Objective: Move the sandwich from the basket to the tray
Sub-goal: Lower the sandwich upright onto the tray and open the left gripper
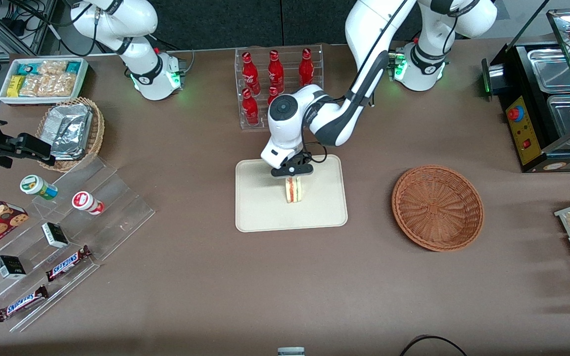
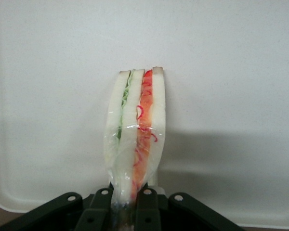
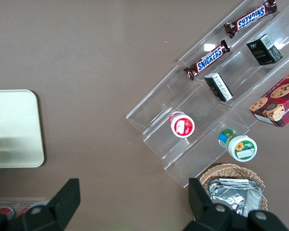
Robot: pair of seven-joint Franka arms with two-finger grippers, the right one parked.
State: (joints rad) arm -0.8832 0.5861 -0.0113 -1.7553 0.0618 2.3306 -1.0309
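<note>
The sandwich (image 1: 293,190) is a wrapped wedge of white bread with red and green filling. It stands on its edge on the cream tray (image 1: 265,212), near the tray's middle. My left gripper (image 1: 292,174) is right above it, shut on the sandwich's upper end. In the left wrist view the black fingers (image 2: 147,210) pinch the clear wrap and bread of the sandwich (image 2: 135,130), with the tray's surface (image 2: 221,72) under it. The reddish-brown wicker basket (image 1: 437,207) lies empty beside the tray, toward the working arm's end of the table.
A clear rack of red bottles (image 1: 276,81) stands just farther from the front camera than the tray. A tan basket of foil packets (image 1: 71,131), a white snack bin (image 1: 42,79) and an acrylic step shelf (image 1: 57,237) with snacks lie toward the parked arm's end. A black warmer (image 1: 542,109) stands at the working arm's end.
</note>
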